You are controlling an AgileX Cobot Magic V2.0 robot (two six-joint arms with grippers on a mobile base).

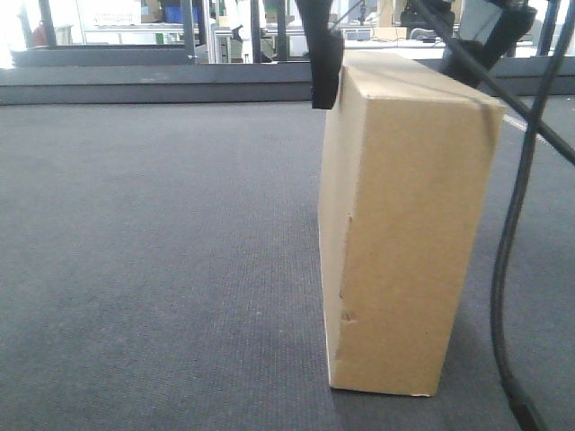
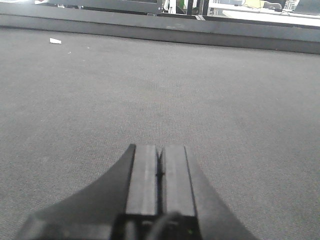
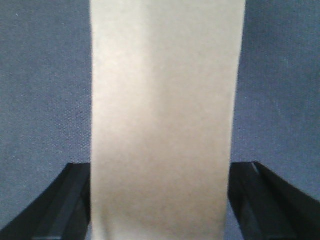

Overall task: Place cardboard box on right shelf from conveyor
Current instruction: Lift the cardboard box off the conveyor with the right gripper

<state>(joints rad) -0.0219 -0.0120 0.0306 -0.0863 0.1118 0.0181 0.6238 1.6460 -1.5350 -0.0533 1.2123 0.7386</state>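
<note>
Cardboard box (image 3: pixel 162 120) – btwn right jaws, clamped

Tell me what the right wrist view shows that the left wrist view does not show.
Only the right wrist view shows the plain tan cardboard box, filling the middle of the picture, with the right gripper's black fingers against its two sides. Only the left wrist view shows the left gripper's black fingers pressed together, a small white scrap far off on the left, and the darker raised rim beyond. Both show the dark grey woven conveyor belt.
</note>
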